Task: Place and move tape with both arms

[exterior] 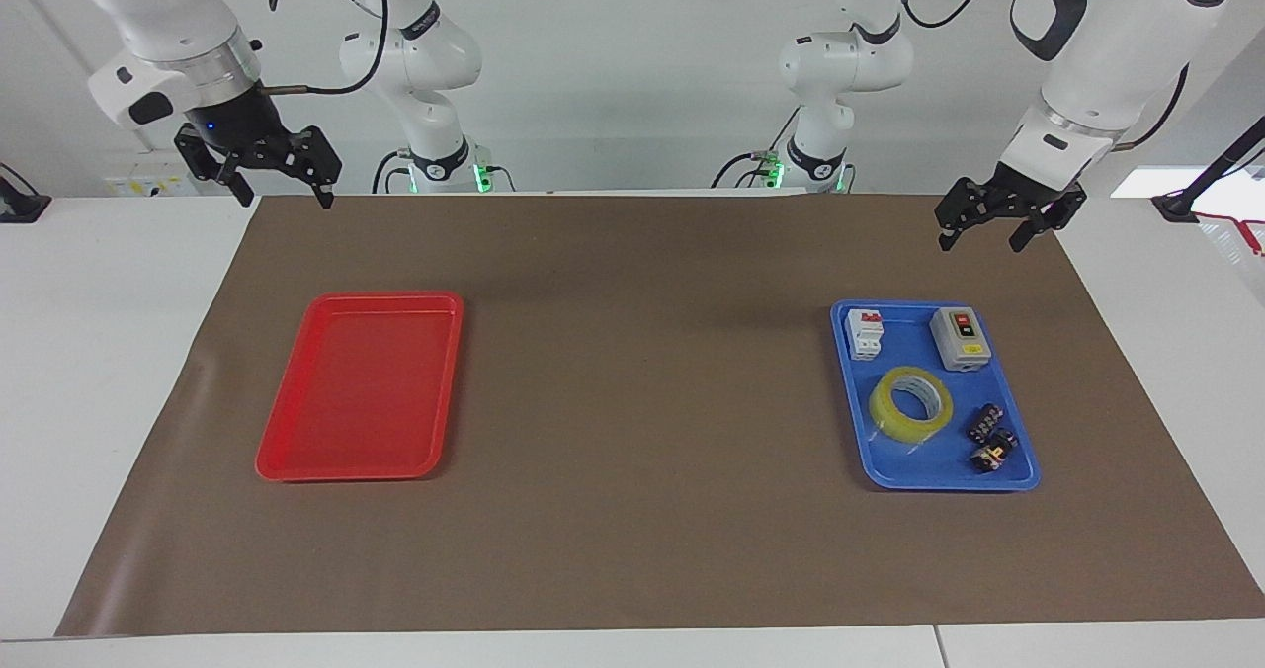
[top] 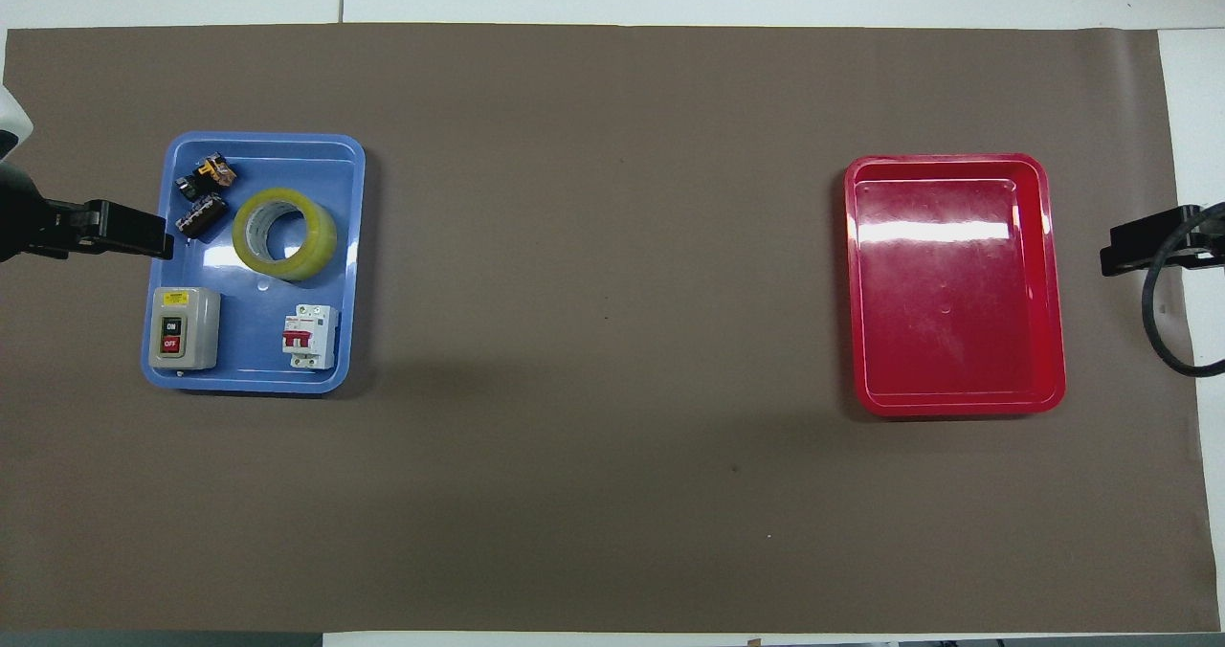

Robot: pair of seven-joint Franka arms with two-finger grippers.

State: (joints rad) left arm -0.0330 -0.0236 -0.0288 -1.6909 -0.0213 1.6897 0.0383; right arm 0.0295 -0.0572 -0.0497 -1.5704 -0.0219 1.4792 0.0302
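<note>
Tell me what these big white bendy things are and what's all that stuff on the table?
They are two robot arms. Each ends in a small black pinching tool. One picture looks at the robots from across the table; the other looks down from above them. The left tool hangs open in the air near the blue tray, holding nothing. The right tool waits, open and empty, over the mat's edge near the red tray, which has nothing in it. In the blue tray lie a yellow tape roll, a grey on-off switch box, a white breaker and two small dark parts.
</note>
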